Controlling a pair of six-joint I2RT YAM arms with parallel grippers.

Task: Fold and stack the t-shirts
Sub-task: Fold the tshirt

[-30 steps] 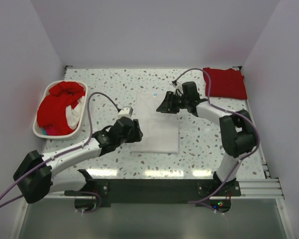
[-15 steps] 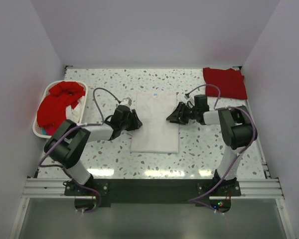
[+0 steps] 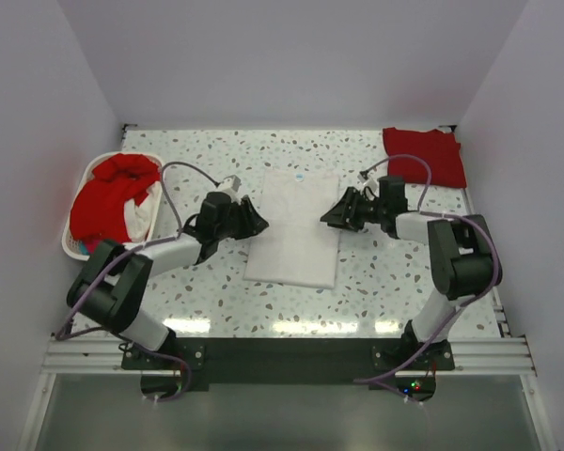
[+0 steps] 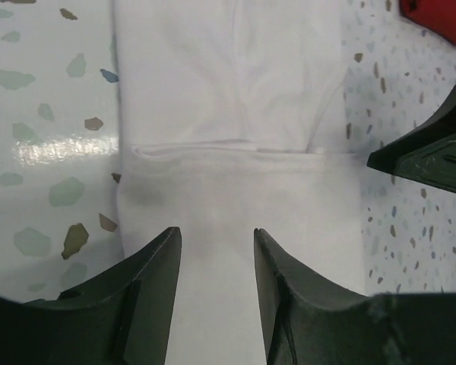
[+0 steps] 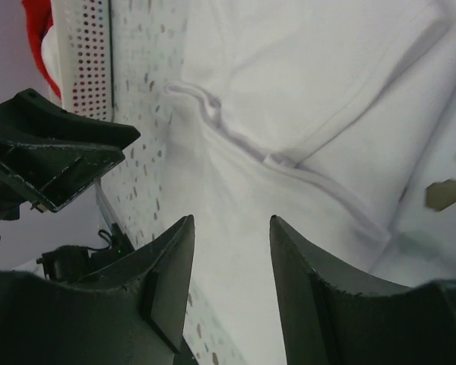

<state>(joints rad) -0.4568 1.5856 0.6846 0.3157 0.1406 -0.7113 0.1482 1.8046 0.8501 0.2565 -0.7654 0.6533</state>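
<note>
Though basket sits left — white t-shirt lies centred.

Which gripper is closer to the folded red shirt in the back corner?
Right. The right gripper is at the right edge of the white shirt, with the folded red shirt beyond it to the right; the left gripper is at the shirt's left edge, farther away.

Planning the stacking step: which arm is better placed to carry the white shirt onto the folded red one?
Right, likely. The right arm has its jaws at the white t-shirt's right edge, and the folded red t-shirt lies in the far right corner.
</note>
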